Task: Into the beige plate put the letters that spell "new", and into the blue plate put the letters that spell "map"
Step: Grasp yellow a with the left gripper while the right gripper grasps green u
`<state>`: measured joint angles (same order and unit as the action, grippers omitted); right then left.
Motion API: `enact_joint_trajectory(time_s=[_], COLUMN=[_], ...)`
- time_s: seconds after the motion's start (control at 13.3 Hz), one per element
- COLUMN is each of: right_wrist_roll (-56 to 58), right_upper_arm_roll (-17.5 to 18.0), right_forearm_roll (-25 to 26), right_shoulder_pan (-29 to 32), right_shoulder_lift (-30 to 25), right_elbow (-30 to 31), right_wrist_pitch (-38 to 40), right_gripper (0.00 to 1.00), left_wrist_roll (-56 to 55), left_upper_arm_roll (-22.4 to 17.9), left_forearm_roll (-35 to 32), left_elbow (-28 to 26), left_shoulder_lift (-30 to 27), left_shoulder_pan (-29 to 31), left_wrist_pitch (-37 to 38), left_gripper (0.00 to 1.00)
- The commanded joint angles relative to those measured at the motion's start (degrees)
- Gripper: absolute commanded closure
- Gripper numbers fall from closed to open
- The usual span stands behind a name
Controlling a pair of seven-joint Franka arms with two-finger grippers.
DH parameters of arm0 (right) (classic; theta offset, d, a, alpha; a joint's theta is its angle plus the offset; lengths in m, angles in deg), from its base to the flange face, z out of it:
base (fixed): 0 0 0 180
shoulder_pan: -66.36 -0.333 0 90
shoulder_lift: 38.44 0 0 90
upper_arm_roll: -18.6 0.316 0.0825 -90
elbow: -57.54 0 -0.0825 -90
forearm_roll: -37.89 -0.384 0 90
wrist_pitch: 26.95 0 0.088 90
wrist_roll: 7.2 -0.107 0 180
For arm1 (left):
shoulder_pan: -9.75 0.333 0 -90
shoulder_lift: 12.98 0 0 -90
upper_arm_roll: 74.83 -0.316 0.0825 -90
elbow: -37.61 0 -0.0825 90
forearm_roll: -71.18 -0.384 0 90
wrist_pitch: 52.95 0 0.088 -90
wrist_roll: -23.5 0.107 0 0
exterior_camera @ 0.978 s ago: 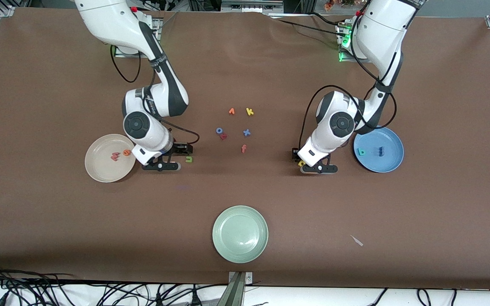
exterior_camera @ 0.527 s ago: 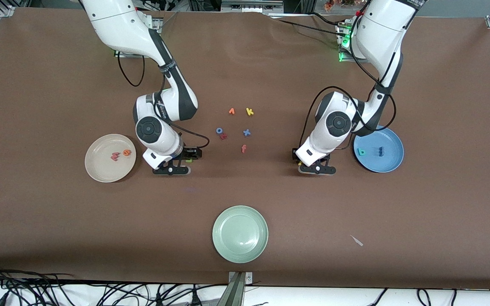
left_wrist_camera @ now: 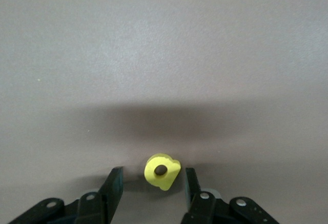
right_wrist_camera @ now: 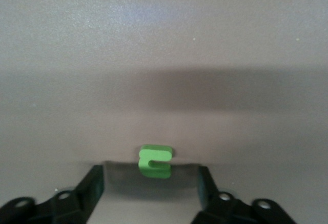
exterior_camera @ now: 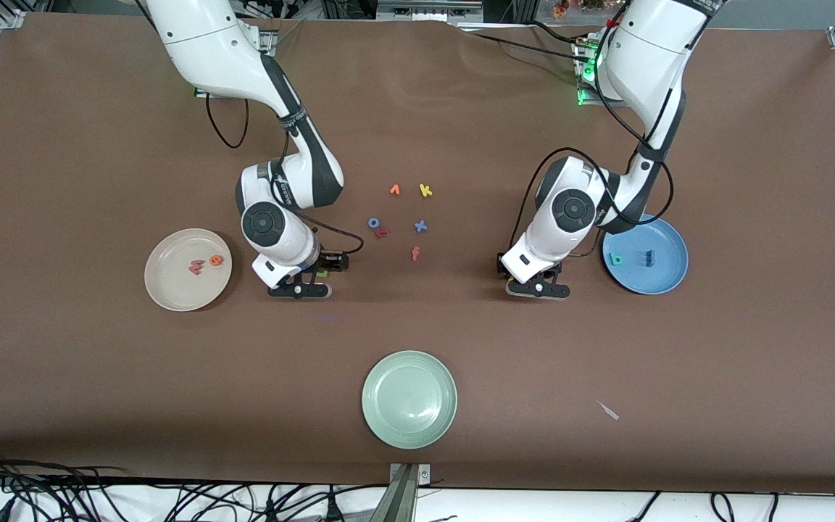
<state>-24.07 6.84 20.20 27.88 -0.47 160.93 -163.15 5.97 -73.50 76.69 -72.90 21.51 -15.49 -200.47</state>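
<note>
Brown tabletop; the left gripper (left_wrist_camera: 151,183) brackets the small yellow foam letter a (left_wrist_camera: 161,171), jaws apart, not visibly clamped; the right gripper (right_wrist_camera: 150,183), wider open, straddles the small green foam letter n (right_wrist_camera: 155,161), touching nothing.

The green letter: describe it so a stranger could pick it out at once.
Find the cream plate toward the right arm's end of the table, holding two reddish letters. Beside it, toward the table's middle, the right hand is low over the brown table. The green letter lies between its fingers, the only green one not on a plate, well apart from the cluster of loose letters.
</note>
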Motion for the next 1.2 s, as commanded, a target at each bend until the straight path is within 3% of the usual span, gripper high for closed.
enact_joint_trajectory(time_s=[0.0, 0.15, 0.38, 0.53, 0.68, 1.13], right_wrist_roll=[-1.5, -1.5, -1.8, -4.0, -4.8, -5.4], right_upper_arm_roll=[0.3, 0.3, 0.3, 0.3, 0.3, 0.1], right_forearm_roll=[-1.0, -1.0, -1.0, -1.0, -1.0, -1.1], right_shoulder_pan=[0.2, 0.2, 0.3, 0.3, 0.5, 0.7], right_shoulder_lift=[0.7, 0.9, 1.3, 1.3, 1.1, 0.8], right_elbow=[-1.0, -0.9, -0.9, -1.2, -1.3, -1.6], right_wrist_pitch=[-0.1, -0.1, -0.6, -0.5, -0.4, 0.1], right_gripper=[0.51, 0.64, 0.76, 0.76, 0.76, 0.83], left_wrist_roll=[-0.8, -0.8, -0.8, -0.8, -0.8, -0.8], left_upper_arm_roll=[-0.8, -0.8, -0.8, -0.8, -0.8, -0.9], left_forearm_roll=[-1.8, -1.9, -1.9, -2.0, -2.1, -2.1], left_elbow=[1.5, 1.5, 1.5, 1.5, 1.5, 1.5], left_shoulder_lift=[1.0, 1.1, 1.3, 1.5, 1.5, 1.4], left_shoulder_pan=[-0.9, -1.0, -1.2, -1.4, -1.4, -1.3], left_wrist_pitch=[-0.1, -0.2, -0.2, -0.2, -0.3, -0.2], left_gripper=[0.55, 0.58, 0.57, 0.58, 0.68, 0.81])
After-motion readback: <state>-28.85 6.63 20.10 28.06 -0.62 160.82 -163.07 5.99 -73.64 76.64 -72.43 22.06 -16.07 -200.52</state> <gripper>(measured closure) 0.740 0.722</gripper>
